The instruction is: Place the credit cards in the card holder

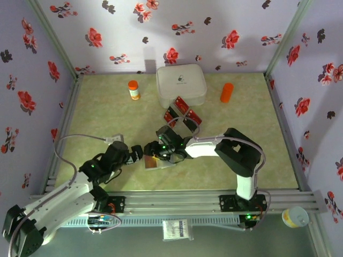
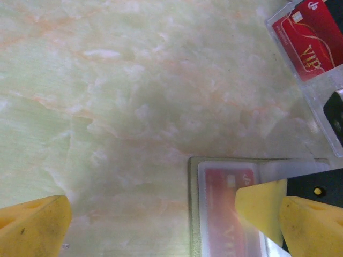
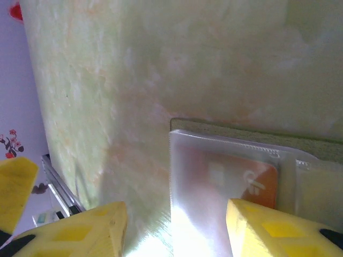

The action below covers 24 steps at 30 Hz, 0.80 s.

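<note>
Seen from overhead, the left hand (image 1: 140, 154) hovers at 7 o'clock over the bench (image 1: 107, 112), its fingers spread as wide as they go and pinching nothing. At 11 o'clock stands an orange bottle (image 1: 133, 90) with a white label; what it holds cannot be told. Just right of the left hand, at 6 o'clock, the card holder (image 1: 156, 163) lies open and flat, with an orange-red card (image 1: 151, 162) inside its clear sleeve. The right hand (image 1: 156, 150) hangs over the holder's far edge, its fingers partway apart, gripping nothing that I can see. At 12 o'clock the white case (image 1: 181, 85) sits shut, its contents hidden. The credit cards (image 1: 180, 104) fan out from its near edge toward the bench centre, some red and some dark, close together. An orange cylinder (image 1: 227, 92) lies at 1 o'clock, well apart from them.

The left wrist view puts the holder's olive rim (image 2: 193, 225) at 5 o'clock, with the card (image 2: 225, 214) blurred under the frosted sleeve. One fingertip (image 2: 305, 225) of the left hand (image 2: 161, 225) lies over the sleeve's corner. At 1 o'clock a red VIP card (image 2: 308, 37) sits behind a clear border, its lettering too small to read from overhead; whether it is loose or sleeved, I cannot tell.

The right wrist view gives the holder's olive edge (image 3: 241, 131) and a pale mark on the card (image 3: 236, 179). The right hand (image 3: 177, 235) straddles the sleeve's edge, one finger over bare bench and the other over the sleeve.
</note>
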Available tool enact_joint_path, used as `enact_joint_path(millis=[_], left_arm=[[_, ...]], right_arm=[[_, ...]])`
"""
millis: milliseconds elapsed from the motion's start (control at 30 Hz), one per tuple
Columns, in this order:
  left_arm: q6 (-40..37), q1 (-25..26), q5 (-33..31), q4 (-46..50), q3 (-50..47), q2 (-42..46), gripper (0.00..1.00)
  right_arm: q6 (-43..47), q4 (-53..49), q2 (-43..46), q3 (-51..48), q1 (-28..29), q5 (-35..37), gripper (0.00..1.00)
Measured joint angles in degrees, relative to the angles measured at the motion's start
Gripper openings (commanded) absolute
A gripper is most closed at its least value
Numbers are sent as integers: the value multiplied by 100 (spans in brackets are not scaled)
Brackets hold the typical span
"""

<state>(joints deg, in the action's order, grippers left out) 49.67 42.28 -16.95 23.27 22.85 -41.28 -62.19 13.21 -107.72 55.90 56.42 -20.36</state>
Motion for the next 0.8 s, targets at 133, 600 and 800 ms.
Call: enact_joint_path(millis=[133, 600, 800], left_arm=[[0, -9, 24, -2, -87, 0, 100], [66, -20, 400, -208, -166, -345, 100], [66, -20, 551, -385, -166, -588, 100]], right_arm=[[-31, 55, 0, -2, 0, 63, 53], [-92, 144, 269, -254, -42, 330, 35], [-7, 9, 339, -315, -94, 431, 6]])
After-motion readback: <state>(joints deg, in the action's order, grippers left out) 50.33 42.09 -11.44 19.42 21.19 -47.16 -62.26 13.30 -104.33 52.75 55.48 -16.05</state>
